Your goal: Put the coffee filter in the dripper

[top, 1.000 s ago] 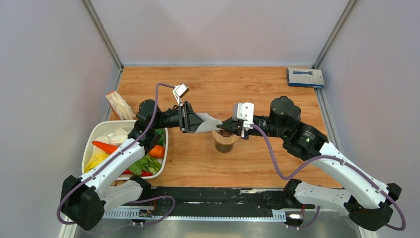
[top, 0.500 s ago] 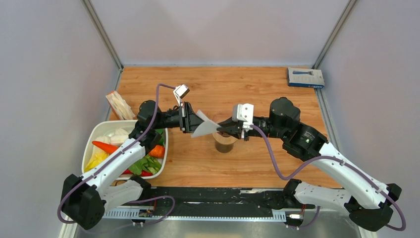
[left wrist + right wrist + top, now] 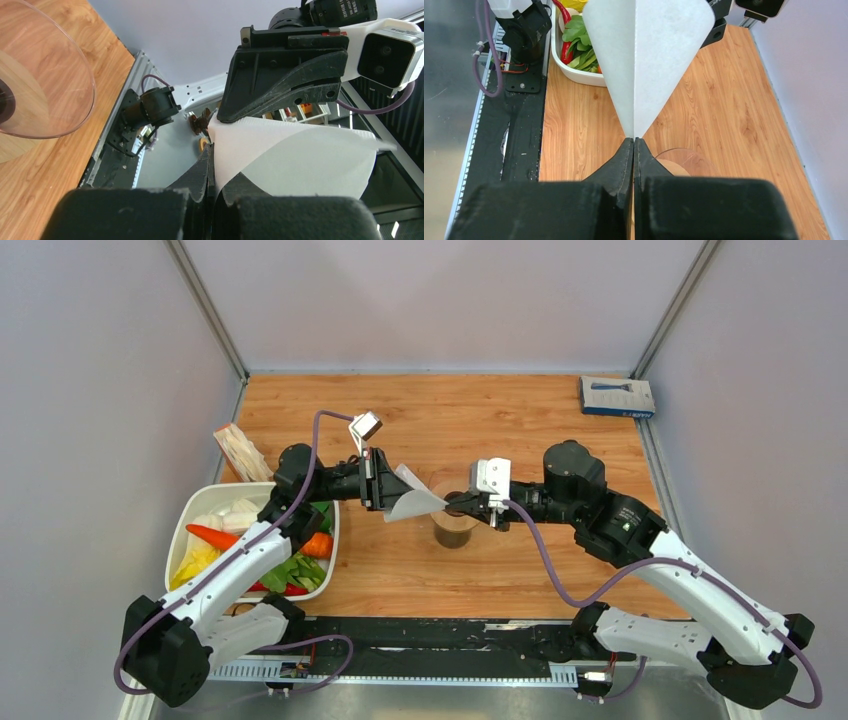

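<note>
Above the table's (image 3: 520, 420) middle, the left gripper (image 3: 386, 494) has pressed its jaws together on the edge of the coffee filter (image 3: 412, 502); a second ago they were spread. The right gripper (image 3: 452, 508), also pressed together, seems to pinch the filter's point. So both arms hold the paper just left of the dripper (image 3: 447, 519), not yet inside it. The left wrist view shows the layers parting; the right wrist view shows the point meeting closed tips.

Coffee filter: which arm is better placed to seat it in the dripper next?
Right, probably. The right gripper pinches the pointed tip of the coffee filter just above the dripper; the left gripper holds its wide edge off to the side.
</note>
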Tool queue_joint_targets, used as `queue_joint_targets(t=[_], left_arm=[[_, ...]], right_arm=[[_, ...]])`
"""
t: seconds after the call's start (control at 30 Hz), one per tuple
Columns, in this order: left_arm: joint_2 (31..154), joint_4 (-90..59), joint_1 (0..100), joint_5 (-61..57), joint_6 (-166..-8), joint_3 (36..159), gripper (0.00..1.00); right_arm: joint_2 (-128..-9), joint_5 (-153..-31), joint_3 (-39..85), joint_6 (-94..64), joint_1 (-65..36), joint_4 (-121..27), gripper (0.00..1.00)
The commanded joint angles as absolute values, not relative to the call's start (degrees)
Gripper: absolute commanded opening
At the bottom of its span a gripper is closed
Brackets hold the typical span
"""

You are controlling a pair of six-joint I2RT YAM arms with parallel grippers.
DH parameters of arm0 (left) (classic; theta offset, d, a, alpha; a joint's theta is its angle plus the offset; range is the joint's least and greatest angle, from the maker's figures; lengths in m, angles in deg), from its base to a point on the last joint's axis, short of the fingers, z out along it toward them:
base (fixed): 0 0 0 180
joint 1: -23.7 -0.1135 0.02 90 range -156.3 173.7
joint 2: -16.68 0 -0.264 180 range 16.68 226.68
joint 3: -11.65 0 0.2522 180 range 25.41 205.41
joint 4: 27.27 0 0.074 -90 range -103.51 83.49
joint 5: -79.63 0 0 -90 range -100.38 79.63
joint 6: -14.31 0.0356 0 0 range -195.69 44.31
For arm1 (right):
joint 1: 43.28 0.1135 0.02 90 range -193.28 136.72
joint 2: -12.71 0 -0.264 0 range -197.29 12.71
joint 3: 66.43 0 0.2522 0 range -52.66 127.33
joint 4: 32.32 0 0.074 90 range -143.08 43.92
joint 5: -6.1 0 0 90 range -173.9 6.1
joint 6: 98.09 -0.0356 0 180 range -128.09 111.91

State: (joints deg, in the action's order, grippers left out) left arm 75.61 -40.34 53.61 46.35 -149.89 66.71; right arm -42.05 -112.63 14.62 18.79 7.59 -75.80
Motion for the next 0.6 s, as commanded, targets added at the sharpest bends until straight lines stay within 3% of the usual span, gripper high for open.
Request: queue_joint_targets(t=[0.0,0.43,0.5,0.57], left_arm=[[74.7,-45.8,53.4,48.8,-152.0,67.0,0.0],[74.5,-43.3,53.6,48.4,-150.0,68.1,0.0],[74.7,-42.6,53.7,48.3,-149.5,68.3,0.04],[74.9,-40.5,53.6,48.3,-147.9,68.5,0.22]], right_arm=[[-41.9,-111.8,16.0,20.0,7.8,-76.6,0.0],[-42.6,-111.2,17.1,19.7,7.8,-76.7,0.0],[-42.9,-111.6,17.3,19.4,7.8,-76.1,0.0],[-42.8,-111.7,17.5,19.4,7.8,-75.7,0.0]])
